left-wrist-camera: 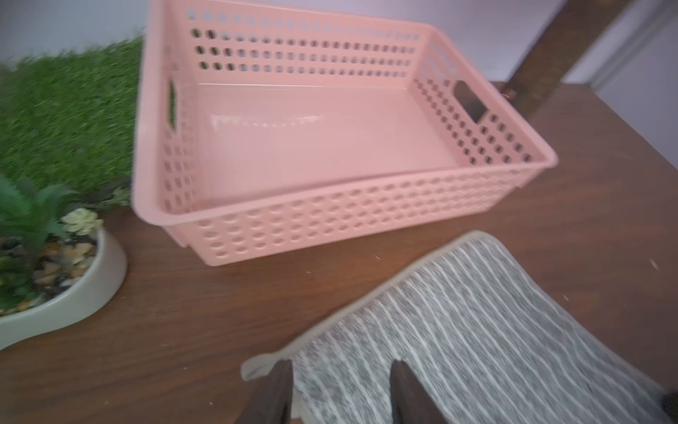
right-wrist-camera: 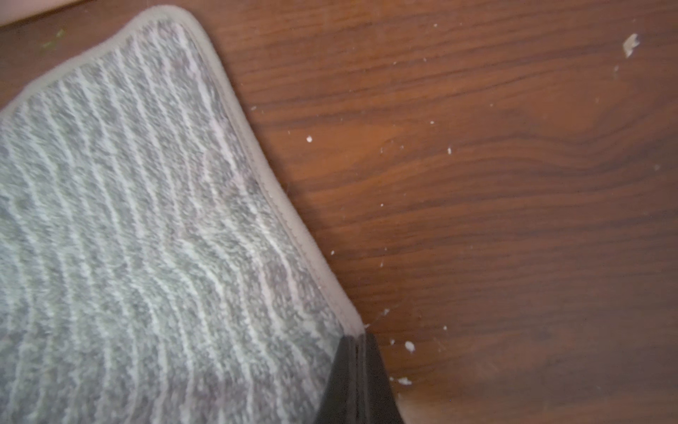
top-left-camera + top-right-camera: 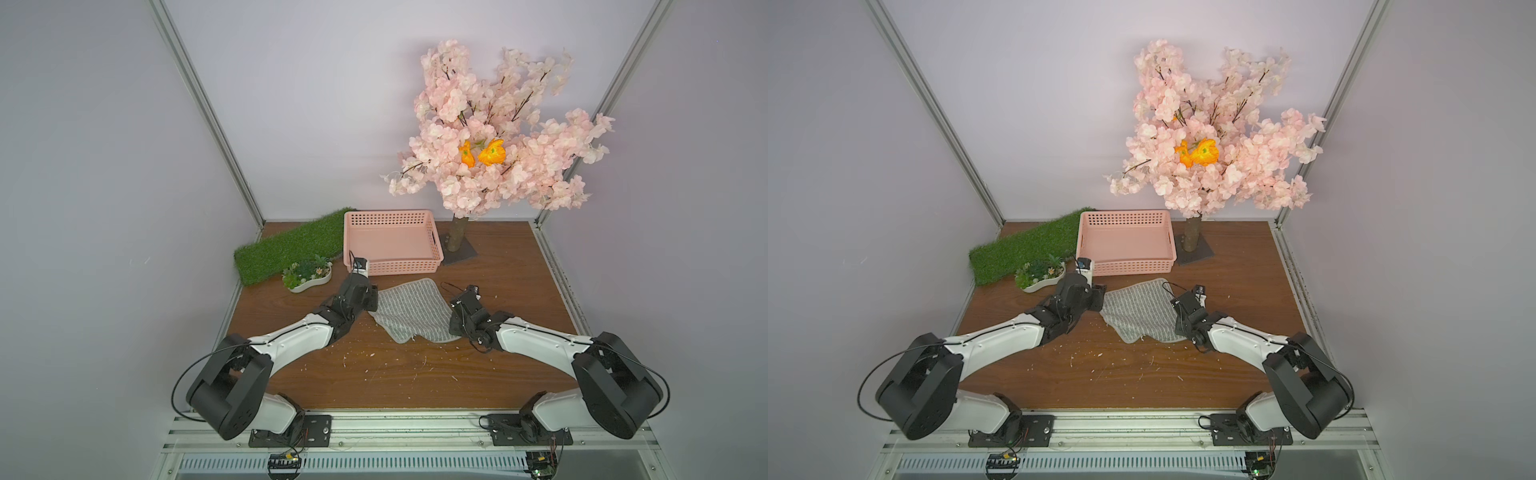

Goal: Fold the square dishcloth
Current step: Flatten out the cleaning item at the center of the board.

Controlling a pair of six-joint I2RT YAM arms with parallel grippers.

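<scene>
Evidently mid-grasp for a fold, the square dishcloth (image 3: 409,309) lies on the bench (image 3: 415,374) just before the pink basket (image 3: 392,267), its hem pinched by the right tool (image 2: 357,352), while the left tool (image 1: 343,367) stands spread astride the opposite edge and likely must close before lifting.

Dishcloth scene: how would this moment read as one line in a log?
dishcloth: spread on table, unfolded | left fingers: open over its edge | right fingers: shut on its hem
</scene>
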